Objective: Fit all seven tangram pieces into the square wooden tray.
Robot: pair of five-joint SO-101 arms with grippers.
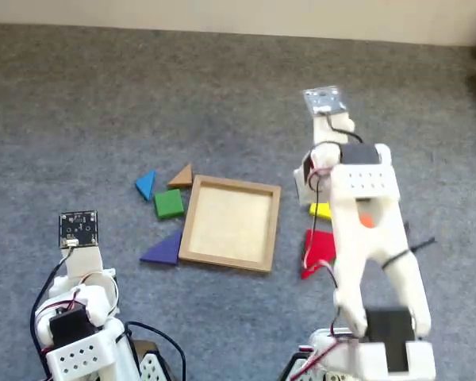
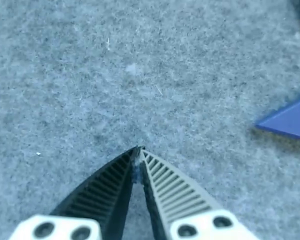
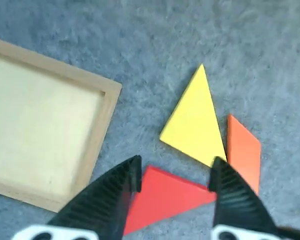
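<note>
Grey carpeted worktop [image 1: 79,95], square wooden tray [image 1: 230,184] at centre; blue triangle [image 1: 146,185], brown triangle [image 1: 182,177], green square [image 1: 169,203] and purple triangle [image 1: 164,249] at its nine o'clock; yellow triangle [image 1: 320,210], red triangle [image 1: 320,246] and orange piece [image 3: 244,150] at three, beneath the right gripper [image 3: 176,162], fingers spread; left gripper [image 2: 139,150] at seven, fingers clenched together.

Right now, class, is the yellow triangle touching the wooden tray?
No, a strip of grey carpet lies between the yellow triangle and the wooden tray.

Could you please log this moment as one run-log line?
tray: no pieces in | left gripper: shut, over carpet | right gripper: open over red triangle
</note>
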